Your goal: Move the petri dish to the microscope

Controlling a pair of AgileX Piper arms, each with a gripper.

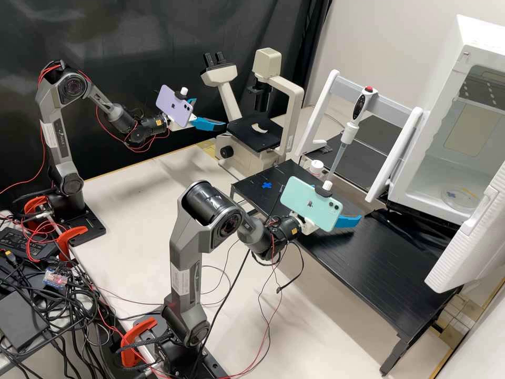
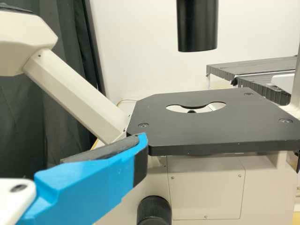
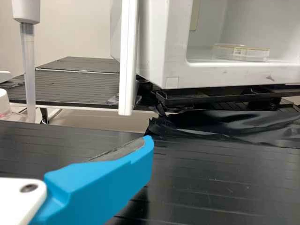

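This was a laboratory. A beige microscope with a black stage (image 1: 256, 133) stood near the far edge of a cream-topped bench (image 1: 126, 195). A white-and-grey pipette (image 1: 344, 145) hung upright near the far edge of a black ribbed table (image 1: 379, 268). Past its right edge, a round, clear petri dish (image 1: 458, 201) lay inside an open white cabinet (image 1: 421, 179).

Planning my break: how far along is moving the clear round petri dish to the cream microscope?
Done so far: the white box stands open. In hand: nothing; the dish rests inside the box. Left: gripping it, carrying it, setting it on the microscope's flat black stage.
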